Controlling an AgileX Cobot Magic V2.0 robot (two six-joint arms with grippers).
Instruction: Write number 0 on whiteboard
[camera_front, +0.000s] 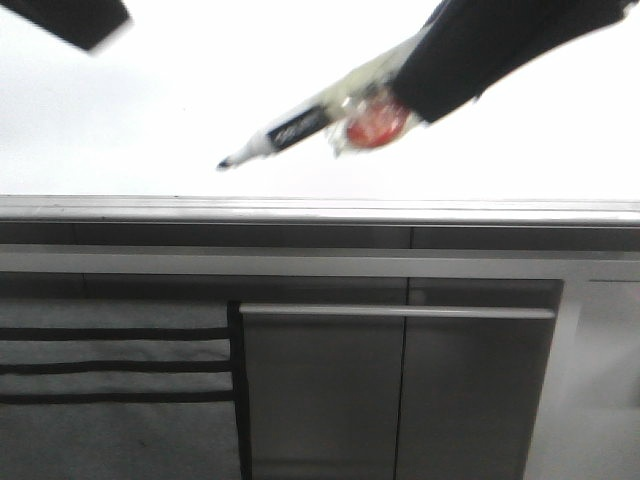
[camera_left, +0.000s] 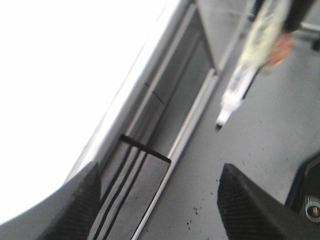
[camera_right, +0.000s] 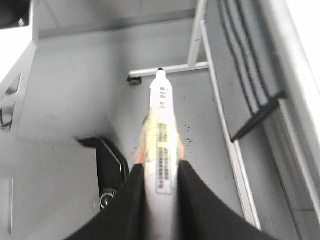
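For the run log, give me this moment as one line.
right end effector: shut on marker | left end effector: open, empty | whiteboard: no number 0 visible | marker tip: uncapped, contact unclear

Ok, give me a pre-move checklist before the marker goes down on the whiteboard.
1. Marker gripped: ok, the right pincer is shut on its barrel.
2. Cap off: ok, the dark tip is bare.
3. Tip touching the whiteboard: cannot tell; the front view shows it in front of the board, not contact.
4. Whiteboard free of ink near the tip: ok, no stroke shows, though glare washes out much of it.
5. Left pincer out of the way: ok, open, holding nothing, at the front view's top left corner.
6. Marker angle: cannot tell, the pictures are blurred.
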